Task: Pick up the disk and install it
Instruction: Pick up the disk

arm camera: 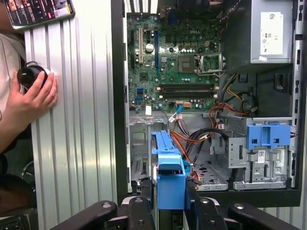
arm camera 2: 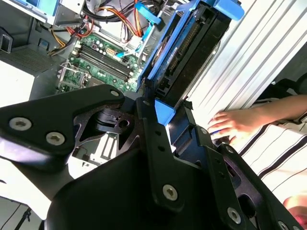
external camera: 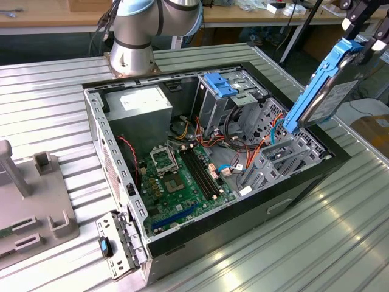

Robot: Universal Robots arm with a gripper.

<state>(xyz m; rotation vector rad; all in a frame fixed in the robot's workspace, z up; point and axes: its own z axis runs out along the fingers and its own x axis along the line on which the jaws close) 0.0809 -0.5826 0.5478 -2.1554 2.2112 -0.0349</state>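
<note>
The disk point(external camera: 323, 85), a grey hard drive in a bright blue carrier frame, hangs tilted in the air above the drive cage point(external camera: 285, 155) at the exterior view's right side of the open computer case. My gripper point(external camera: 363, 38) is shut on the disk's upper end. In the first wrist view the blue carrier point(arm camera: 169, 165) sits edge-on between my fingers point(arm camera: 144, 203), over the empty metal bay point(arm camera: 144, 160) inside the case. In the second wrist view the disk point(arm camera 2: 187, 48) stands out from the gripper point(arm camera 2: 163, 112), with the motherboard behind it.
The case point(external camera: 182, 240) lies open on the ribbed metal table, showing the motherboard point(external camera: 179, 182), power supply point(external camera: 143, 103) and orange cables. A fixed blue bracket point(external camera: 220, 83) tops the rear cage. A person's hand point(arm camera: 33, 93) rests on the table beside the case. A grey fixture point(external camera: 30, 194) stands at the exterior view's left.
</note>
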